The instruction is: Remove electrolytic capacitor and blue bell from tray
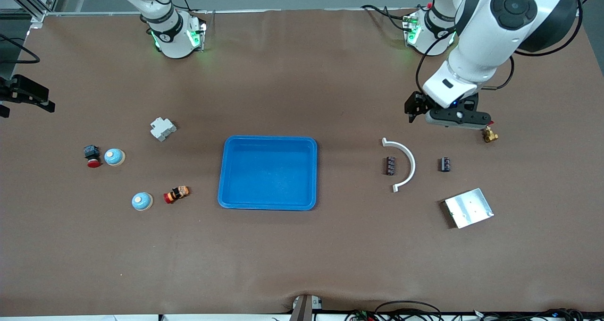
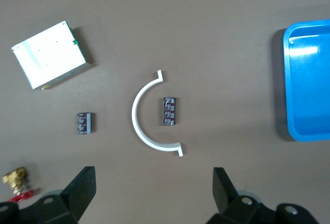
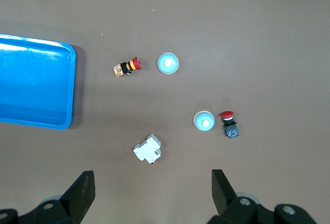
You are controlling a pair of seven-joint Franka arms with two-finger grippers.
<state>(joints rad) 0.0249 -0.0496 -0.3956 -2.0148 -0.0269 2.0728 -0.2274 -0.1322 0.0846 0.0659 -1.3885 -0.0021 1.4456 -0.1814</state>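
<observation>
Blue tray (image 1: 267, 203) holding nothing, left claw (image 2: 154, 195) released, right claw (image 3: 152, 195) released, both aloft

surface (image 1: 302, 255): brown | middle: blue tray (image 1: 226, 170) | right arm's end: two bells (image 1: 114, 156) (image 1: 141, 201), two red push buttons (image 1: 92, 156) (image 1: 176, 194), white breaker (image 1: 163, 129) | left arm's end: white arc (image 1: 409, 163), one capacitor (image 1: 390, 165) inside its curve, another capacitor (image 1: 445, 164) beside it, metal plate (image 1: 468, 207), brass valve (image 1: 490, 135)
</observation>
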